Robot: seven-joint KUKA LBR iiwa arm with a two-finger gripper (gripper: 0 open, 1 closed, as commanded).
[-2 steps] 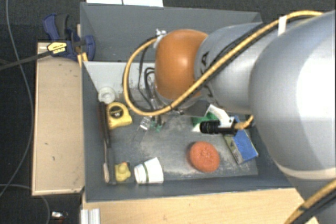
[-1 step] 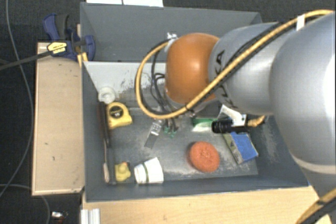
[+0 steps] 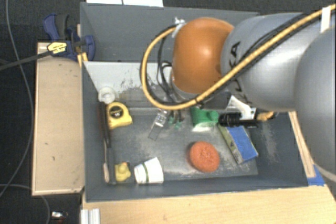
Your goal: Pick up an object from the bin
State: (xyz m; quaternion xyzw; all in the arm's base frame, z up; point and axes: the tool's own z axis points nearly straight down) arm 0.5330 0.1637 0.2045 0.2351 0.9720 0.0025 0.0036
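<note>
Pincer (image 3: pixel 168 120) hangs under the arm's orange cover, approx mid-bin (image 3: pixel 131 34), low over bare floor; we can't tell whether it's apart or together. At far left we see a white cap (image 3: pixel 106 95) & a yellow tape measure (image 3: pixel 118 115); nearer the front, a small yellow piece (image 3: pixel 122 171) and a white cup (image 3: pixel 149 171) on its side. Nearest thing: green block (image 3: pixel 203 117), just right of the pincer. Red-orange ball (image 3: pixel 204 157) lies in front of it, blue block (image 3: pixel 242 145) farther right.

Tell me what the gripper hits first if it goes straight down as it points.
Probably the bare floor of the grey metal bin, right under the gripper; the green block lies beside that line. Depth is unclear.
</note>
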